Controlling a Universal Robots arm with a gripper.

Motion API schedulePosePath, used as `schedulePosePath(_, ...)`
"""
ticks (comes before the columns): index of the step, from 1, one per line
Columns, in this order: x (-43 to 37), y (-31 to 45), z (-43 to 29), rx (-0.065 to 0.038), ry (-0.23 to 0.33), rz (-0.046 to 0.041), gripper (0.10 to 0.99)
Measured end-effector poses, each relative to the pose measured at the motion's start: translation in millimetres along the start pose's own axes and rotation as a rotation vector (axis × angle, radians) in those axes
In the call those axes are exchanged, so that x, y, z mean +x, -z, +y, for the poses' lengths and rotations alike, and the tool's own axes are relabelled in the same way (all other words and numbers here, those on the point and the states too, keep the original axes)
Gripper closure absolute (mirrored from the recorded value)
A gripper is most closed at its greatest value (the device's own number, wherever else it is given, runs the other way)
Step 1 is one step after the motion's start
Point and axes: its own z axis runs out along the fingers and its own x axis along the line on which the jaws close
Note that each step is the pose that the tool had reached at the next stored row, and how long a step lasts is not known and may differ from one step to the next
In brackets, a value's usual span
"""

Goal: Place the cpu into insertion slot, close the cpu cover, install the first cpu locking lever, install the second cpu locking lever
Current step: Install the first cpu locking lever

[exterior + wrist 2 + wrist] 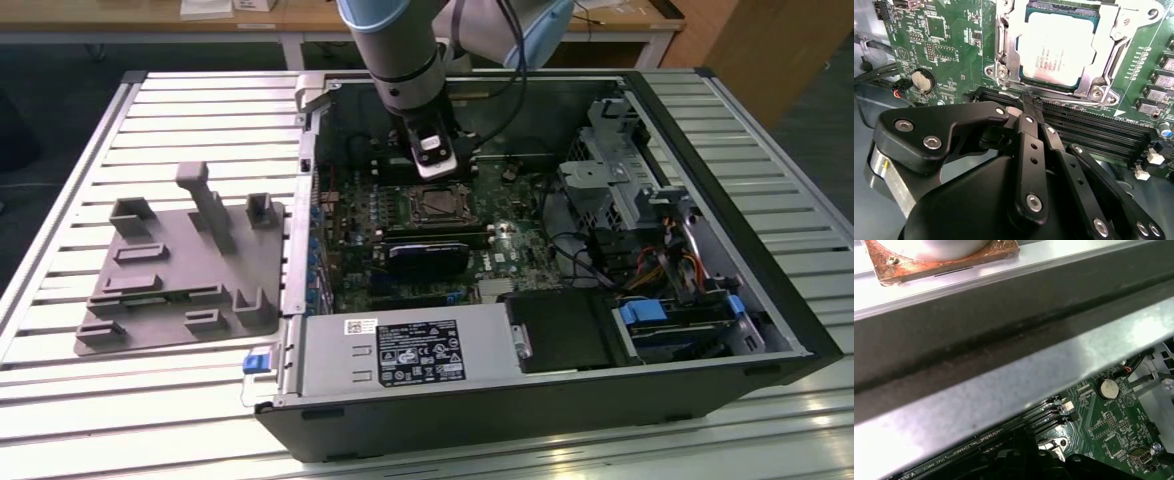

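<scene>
A slatted metal worktop (134,420) carries an open computer case (534,410) lying on its side, set toward the worktop's edge at the exterior view's right and reaching close to both the near and far edges. The robot arm (400,50) comes in over the far edge and reaches down into the case. A grey moulded fixture (174,270) with upright posts lies flat near the worktop's edge at the exterior view's left, just beside the case. Inside the case, a silver power supply (400,352) fills the near corner on that same side. The green motherboard (521,250) covers the floor behind it, and a dark blue graphics card (427,255) lies across the board's middle. The gripper (438,175) hangs low over the far part of the board, just beyond the insertion slot (437,205). In the second wrist view its black fingers (1030,145) are drawn together until the tips meet, with nothing visible between them. The tips sit over the black memory slots (1094,137) that run along the socket's edge. The cpu cover (1109,45) is folded down flat, its silver frame bordering the socket. The cpu (1059,45) sits seated in the slot, its pale metal top showing through the cover's square cut-out. A round coin battery (921,81) sits on the board to one side of the socket, well apart from the fingertips.
</scene>
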Motion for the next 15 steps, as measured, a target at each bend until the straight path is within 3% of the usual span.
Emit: schedulePosePath(15,-2.3,-1.9,1.2,0.006,0.002,-0.0027,0.984)
